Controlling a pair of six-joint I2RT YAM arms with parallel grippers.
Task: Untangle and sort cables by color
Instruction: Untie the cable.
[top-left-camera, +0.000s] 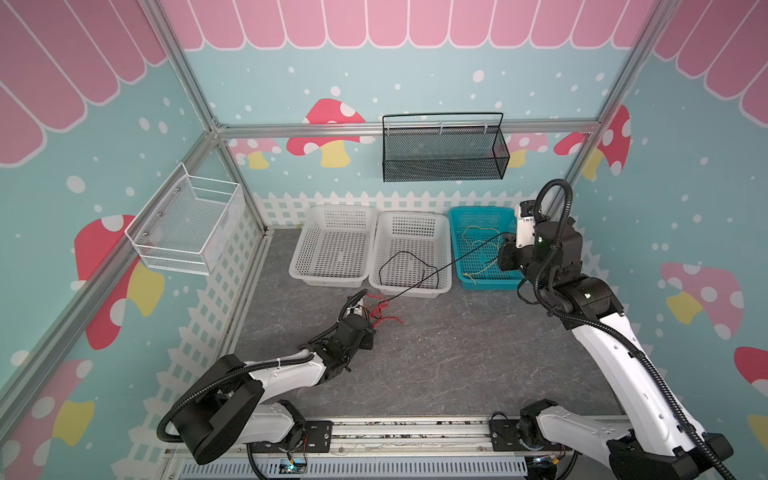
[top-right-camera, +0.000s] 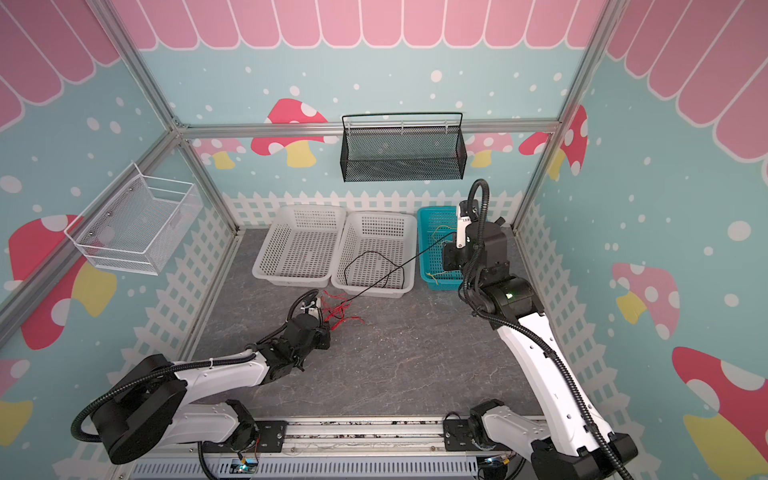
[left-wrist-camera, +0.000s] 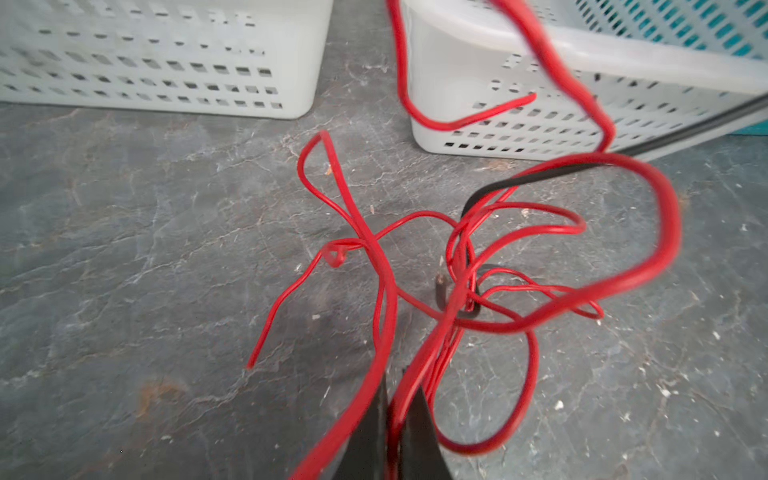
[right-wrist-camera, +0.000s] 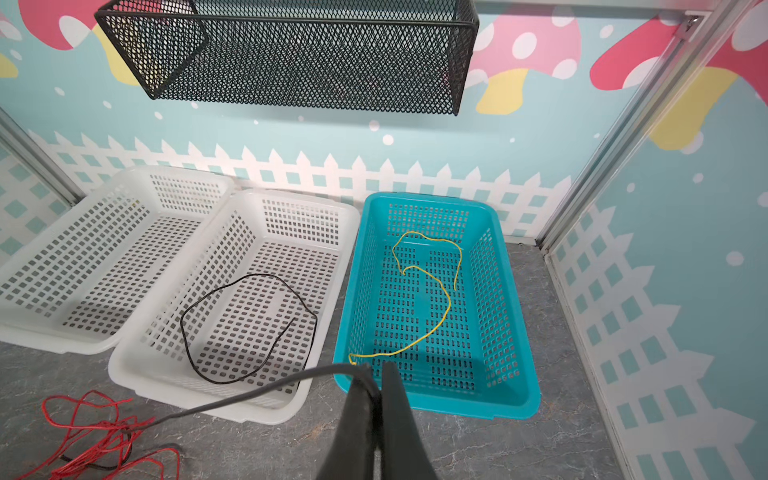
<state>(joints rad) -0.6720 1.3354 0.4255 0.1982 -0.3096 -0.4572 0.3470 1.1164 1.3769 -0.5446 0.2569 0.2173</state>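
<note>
Left wrist view: your left claw (left-wrist-camera: 392, 432) has its fingers pressed together on a bundle of the red cables (left-wrist-camera: 365, 232). The fingers themselves are cut off by the frame edge. The rest of the red tangle lies on the table (left-wrist-camera: 124, 249) just in front of the middle white basket (left-wrist-camera: 457, 83). One red loop close to the lens is blurred and crosses that basket's rim. The taut black cable (left-wrist-camera: 519, 178) comes out of the tangle and leaves the frame past the basket's corner, also blurred. A short black end is hooked among the red strands.

Right wrist view: your right claw (right-wrist-camera: 377, 368) is clamped on the taut black cable, which slopes over the middle white basket's near corner down into the red tangle. The tangle is partly cut off by the frame edge here. A loose black cable (right-wrist-camera: 181, 328) lies looped inside the middle white basket. The yellow cable (right-wrist-camera: 449, 306) lies in the teal basket (right-wrist-camera: 515, 316) just beside it, and the claw covers part of the teal rim. Another white basket (right-wrist-camera: 54, 338) stands on the middle one's other side. A black mesh basket (right-wrist-camera: 311, 54) hangs on the wall above.

In both top views the right arm hides the teal basket's side farthest from the middle white basket, and the yellow cable is too thin to follow. The left claw's tips sit under its own wrist, so you cannot read its grip there. A white wire basket (top-left-camera: 187, 224) hangs on the side wall, well apart from the middle basket.
</note>
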